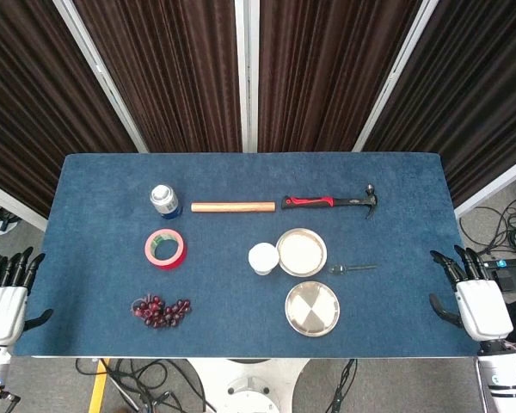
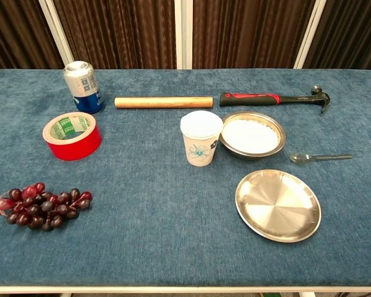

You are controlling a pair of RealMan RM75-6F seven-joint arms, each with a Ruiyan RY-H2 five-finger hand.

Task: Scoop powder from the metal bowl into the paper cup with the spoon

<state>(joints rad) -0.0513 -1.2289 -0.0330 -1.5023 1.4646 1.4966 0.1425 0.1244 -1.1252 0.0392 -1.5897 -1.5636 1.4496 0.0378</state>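
Observation:
A metal bowl full of white powder sits right of centre. The white paper cup stands upright against its left side. To the bowl's right, a small metal spoon lies flat on the cloth with its handle pointing right. My left hand hangs off the table's left edge, fingers apart, holding nothing. Beyond the right edge my right hand does the same, well right of the spoon. Neither hand shows in the chest view.
An empty metal plate lies in front of the bowl. Behind are a hammer and a wooden rod. A can, red tape roll and grapes occupy the left.

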